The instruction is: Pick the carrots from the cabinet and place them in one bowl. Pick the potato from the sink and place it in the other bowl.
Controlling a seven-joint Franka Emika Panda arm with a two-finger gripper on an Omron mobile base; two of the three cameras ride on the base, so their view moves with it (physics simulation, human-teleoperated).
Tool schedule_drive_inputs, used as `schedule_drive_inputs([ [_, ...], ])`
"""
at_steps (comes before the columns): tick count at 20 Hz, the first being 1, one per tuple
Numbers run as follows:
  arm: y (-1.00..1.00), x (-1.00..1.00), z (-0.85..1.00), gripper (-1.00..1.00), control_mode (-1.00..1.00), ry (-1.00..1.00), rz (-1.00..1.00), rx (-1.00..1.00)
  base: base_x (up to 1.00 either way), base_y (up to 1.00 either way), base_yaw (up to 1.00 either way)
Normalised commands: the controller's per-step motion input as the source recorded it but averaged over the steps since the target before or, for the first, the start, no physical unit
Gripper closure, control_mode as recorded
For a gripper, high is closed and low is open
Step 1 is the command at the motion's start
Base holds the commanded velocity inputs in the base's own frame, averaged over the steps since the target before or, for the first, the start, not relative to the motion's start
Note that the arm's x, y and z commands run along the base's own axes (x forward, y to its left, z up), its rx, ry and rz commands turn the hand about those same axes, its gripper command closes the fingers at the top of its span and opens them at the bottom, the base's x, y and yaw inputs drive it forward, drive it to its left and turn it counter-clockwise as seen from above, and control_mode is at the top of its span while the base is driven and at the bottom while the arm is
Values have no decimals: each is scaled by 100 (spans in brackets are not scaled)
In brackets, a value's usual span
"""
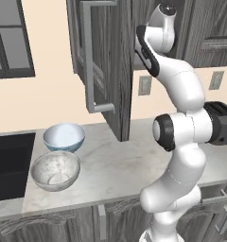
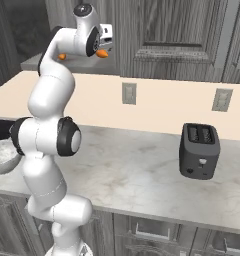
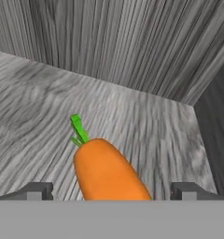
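Up close: carrot (image 3: 107,175) between open gripper (image 3: 111,191) | leftward: two bowls (image 1: 64,136)

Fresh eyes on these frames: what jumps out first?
The white arm reaching up into the open dark cabinet, its hand open around a bright orange carrot lying on the shelf. Below on the counter, a marbled grey bowl and a pale blue bowl sit beside the black sink.

Carrot (image 3: 107,172) on cabinet (image 3: 132,116) shelf, between end effector (image 3: 111,191) fingers.
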Motion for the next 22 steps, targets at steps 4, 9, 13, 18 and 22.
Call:
schedule_drive_inputs([
  [4, 0, 17, -4, -100, -100, 0, 0, 0, 0, 0, 0],
  [9, 0, 0, -14, -100, -100, 0, 0, 0, 0, 0, 0],
  [13, 0, -11, -31, -100, -100, 0, 0, 0, 0, 0, 0],
  [18, 0, -5, -25, -100, -100, 0, 0, 0, 0, 0, 0],
  [22, 0, 0, -14, -100, -100, 0, 0, 0, 0, 0, 0],
])
